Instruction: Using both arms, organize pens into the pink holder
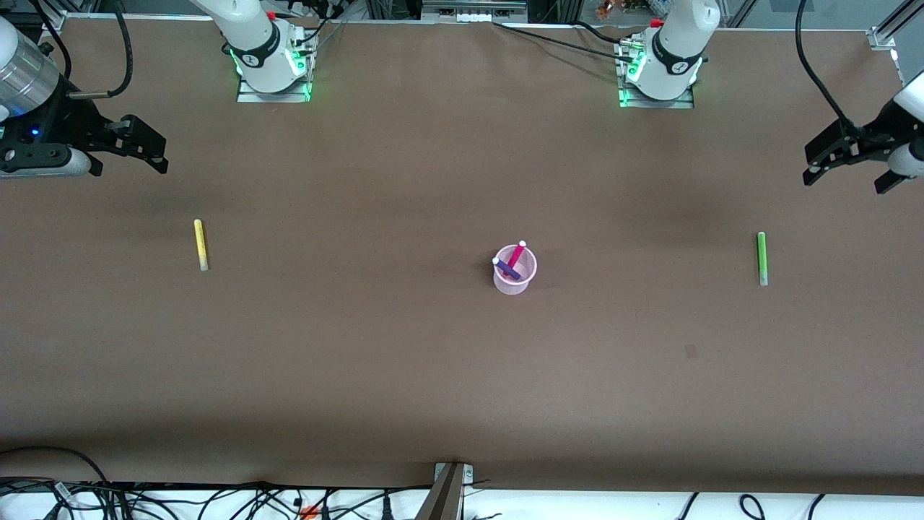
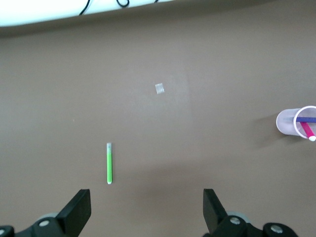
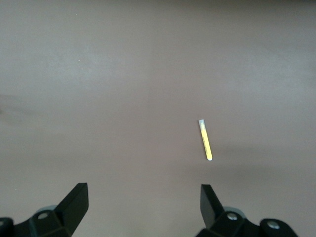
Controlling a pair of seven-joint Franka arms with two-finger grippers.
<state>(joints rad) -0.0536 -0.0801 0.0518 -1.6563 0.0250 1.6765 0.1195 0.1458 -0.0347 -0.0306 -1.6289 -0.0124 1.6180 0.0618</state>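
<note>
Presently, the pink holder (image 1: 515, 273) is seen standing upright on the brown bench (image 1: 447, 375), roughly midway between the two arms' ends. Two pens are held inside it: the magenta pen (image 1: 517, 253) is leaned against the rim with its whitish tip raised above the cup, and the dark purple pen (image 1: 504, 267) is tilted across it, so that the two are crossed within the cup. The same cup (image 2: 295, 122) is shown at the edge of the left wrist view, with both pens resting in it. The yellow pen (image 1: 200, 245) is laid flat on the bench toward the right arm's end, well apart from the holder, and is also shown in the right wrist view (image 3: 205, 140). The green pen (image 1: 761, 258) is laid flat toward the left arm's end, likewise well apart from the holder, and is found in the left wrist view (image 2: 109, 163) too. The right end effector (image 1: 144, 144) is held up over the bench near the yellow pen, its fingers (image 3: 74, 205) spread wide and nothing gripped. The left end effector (image 1: 848, 162) is held up over the bench near the green pen, its fingers (image 2: 79, 210) likewise parted and unladen.
</note>
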